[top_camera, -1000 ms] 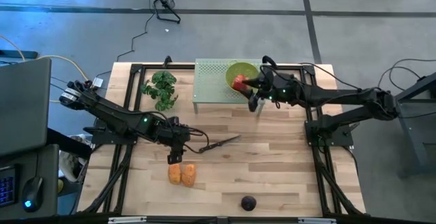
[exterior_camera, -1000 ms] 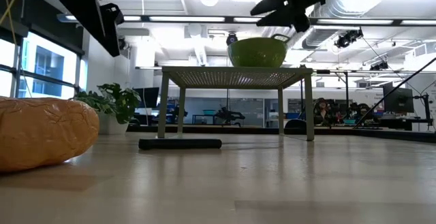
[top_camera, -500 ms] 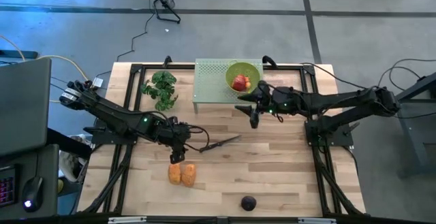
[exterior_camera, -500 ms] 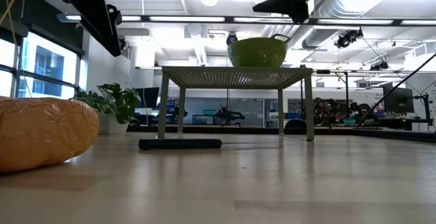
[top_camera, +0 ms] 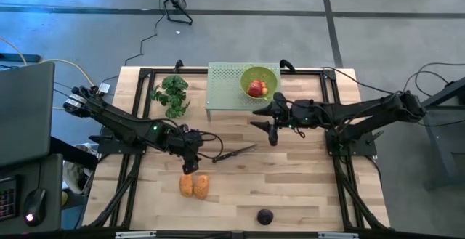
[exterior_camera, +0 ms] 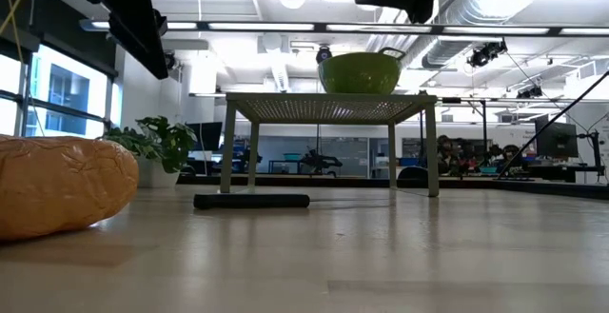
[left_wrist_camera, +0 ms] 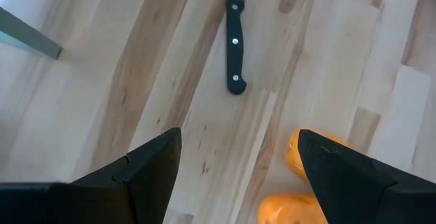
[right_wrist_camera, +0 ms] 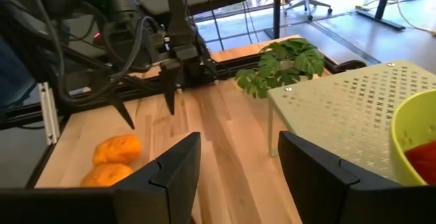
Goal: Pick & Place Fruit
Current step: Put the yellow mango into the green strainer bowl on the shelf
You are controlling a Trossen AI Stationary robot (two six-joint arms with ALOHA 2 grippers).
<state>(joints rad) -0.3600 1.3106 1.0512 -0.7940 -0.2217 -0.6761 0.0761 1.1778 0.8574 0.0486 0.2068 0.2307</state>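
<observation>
Two orange oblong fruit (top_camera: 194, 186) lie side by side on the table near its front; they also show in the left wrist view (left_wrist_camera: 315, 161) and the right wrist view (right_wrist_camera: 116, 149). My left gripper (top_camera: 189, 166) hangs open just above them on their far side, fingers slanting down. A red apple-like fruit (top_camera: 256, 88) lies in the green bowl (top_camera: 267, 76) on the perforated green stand (top_camera: 225, 86). My right gripper (top_camera: 266, 126) is open and holds nothing, in the air on the near side of the stand. A dark purple round fruit (top_camera: 265, 216) rests at the table's near edge.
A slim dark knife (top_camera: 236, 152) lies flat mid-table between the two grippers. A leafy green bunch (top_camera: 171, 95) sits at the far left beside the stand. Bare wood stretches across the table's right half and along the front.
My right gripper has swung away from the bowl toward the table's near edge and middle, staying open; the red fruit has stayed in the bowl. My left gripper has rolled a little in place above the orange fruit.
</observation>
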